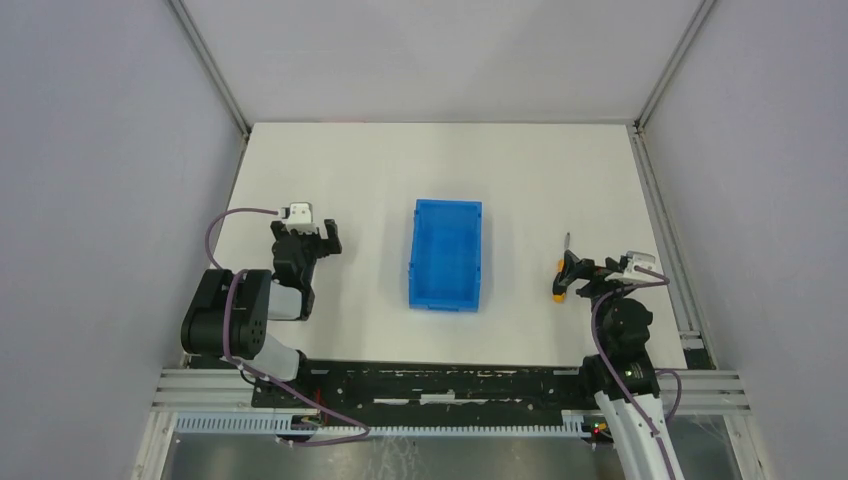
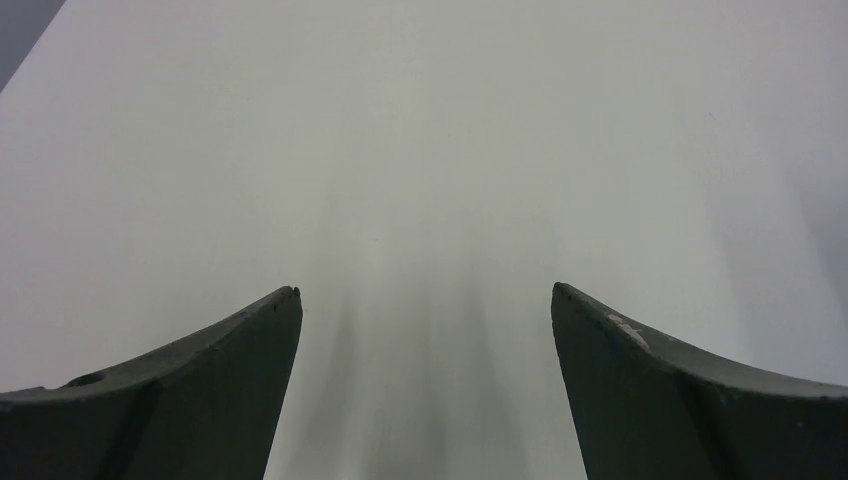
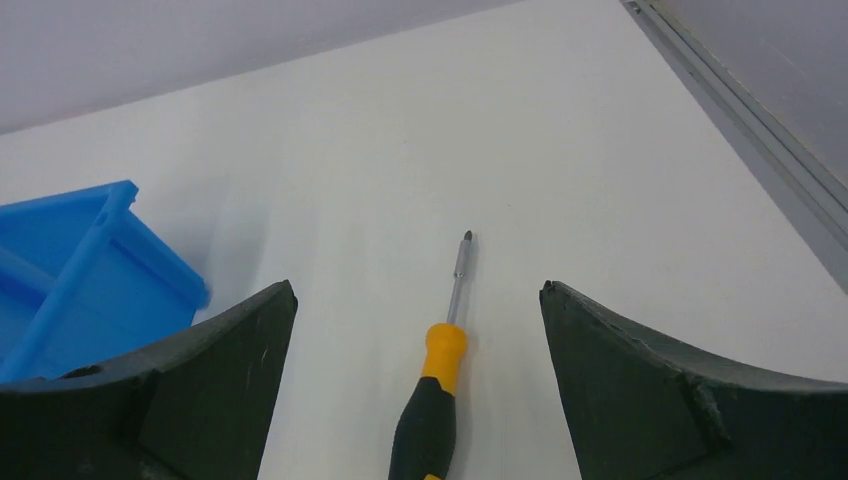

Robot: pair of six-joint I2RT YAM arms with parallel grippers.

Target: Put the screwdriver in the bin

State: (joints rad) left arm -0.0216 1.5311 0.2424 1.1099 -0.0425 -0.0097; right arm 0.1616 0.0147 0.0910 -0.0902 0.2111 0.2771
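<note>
1. Straddling the screwdriver (image 3: 440, 372), the right end effector (image 3: 417, 287) hangs low over it with its fingers spread wide, one on each side of the handle. Neither finger touches it, and nothing is pinched.
2. The screwdriver lies flat on the white counter (image 1: 380, 170), to the right of the blue bin (image 1: 447, 205) and well apart from it. Its tip points away from the arm bases.
3. The bin sits mid-counter, open side up, and looks empty.
4. The left end effector (image 2: 425, 290) is spread too, holding nothing, over bare counter on the bin's left.
5. The step in hand appears to be the approach for the pick-up, so the task is barely begun.
6. The next move probably calls for lowering a little, then pressing the fingers together across the handle. After that come lifting, carrying it leftward over the bin's rim and letting go. The slim, round handle could roll or slip if caught off-centre.
</note>
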